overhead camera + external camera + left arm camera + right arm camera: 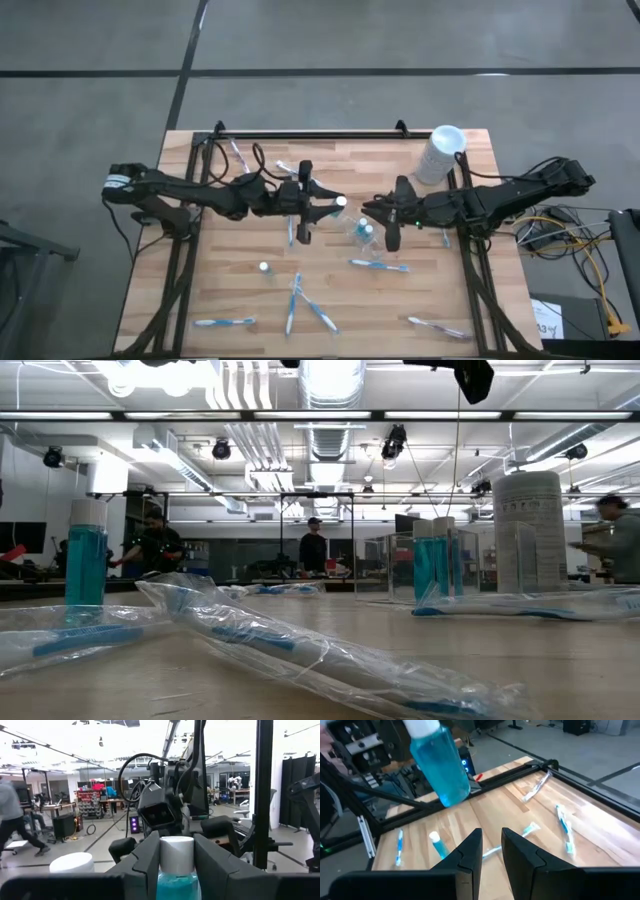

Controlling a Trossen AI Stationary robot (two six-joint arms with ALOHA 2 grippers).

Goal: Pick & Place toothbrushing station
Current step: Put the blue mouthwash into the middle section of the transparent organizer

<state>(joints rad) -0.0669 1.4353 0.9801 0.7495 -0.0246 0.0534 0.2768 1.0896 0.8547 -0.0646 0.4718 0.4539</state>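
Observation:
My left gripper (332, 206) is over the table's middle, shut on a small blue tube with a white cap (176, 852); the tube also shows in the right wrist view (441, 767). My right gripper (376, 210) faces it from the right, a little apart, narrowly open and empty (491, 845). The clear pouch (362, 232) stands on the table just below both grippers, with blue tubes inside (432, 565). Several wrapped blue-and-white toothbrushes (378, 265) lie flat on the table. Another tube (264, 268) stands on its base. My left gripper pinches the tube between its two fingers, on the white cap just above the blue body. The fingers come level from the table's left and lie across the tube, and the cap end (341, 202) points up. The tube is lifted clear of the table.
A tall white cylinder (440, 152) stands at the table's far right. More toothbrushes lie near the front edge (225, 321), at the front right (437, 327) and at the far left (237, 152). People move in the room beyond the table.

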